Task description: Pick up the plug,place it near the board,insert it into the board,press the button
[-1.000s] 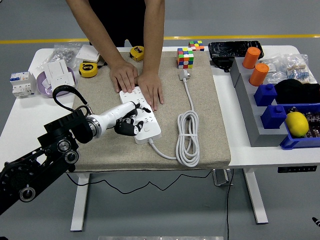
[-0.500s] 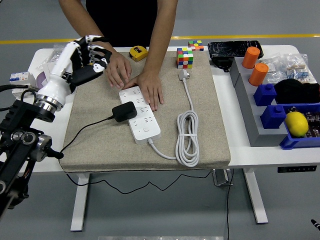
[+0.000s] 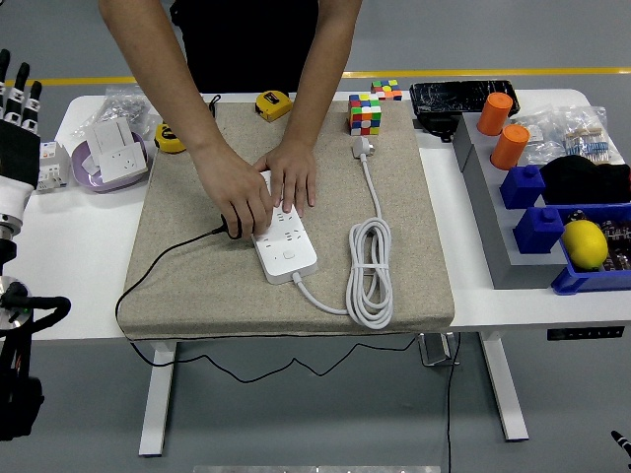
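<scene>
Withdrawn left hand [image 3: 18, 118], plug [image 3: 230, 229] under person's hand [image 3: 240, 197]

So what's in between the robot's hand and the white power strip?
In the head view, the tan mat, the plug's black cord and a person's hand covering the plug lie between the left hand and the power strip.

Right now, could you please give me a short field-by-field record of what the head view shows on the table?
power strip: white, lying on the beige mat, its cord coiled to the right
plug: black, at the strip's left edge, mostly covered by a person's hand
person's other hand: flat on the strip's far end
left robot hand: raised at the picture's left edge, fingers extended, holding nothing
right robot hand: only a fingertip in view, at the picture's lower right edge
cube: multicoloured, at the mat's far edge
</scene>
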